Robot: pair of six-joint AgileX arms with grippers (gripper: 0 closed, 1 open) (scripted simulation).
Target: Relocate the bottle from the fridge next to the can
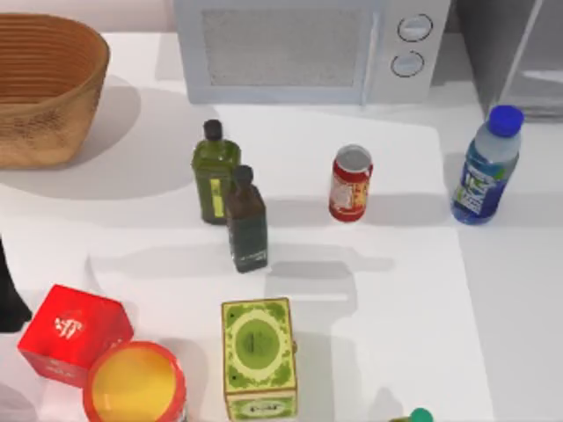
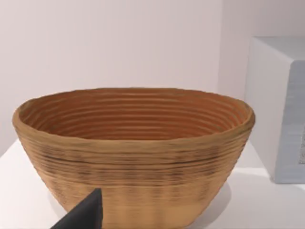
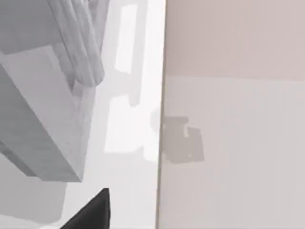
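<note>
The clear water bottle with a blue cap stands upright on the table at the right, just in front of the grey fridge in the back right corner. The small red can stands upright near the table's middle, well to the left of the bottle with bare table between them. A dark part of my left arm sits at the left edge, far from both. My left gripper faces the woven basket. My right gripper hangs beside the fridge's grey frame.
A white microwave stands at the back and a woven basket at the back left. An olive-green bottle and a dark bottle stand left of the can. A green box, a red box and a yellow-lidded red tub line the front.
</note>
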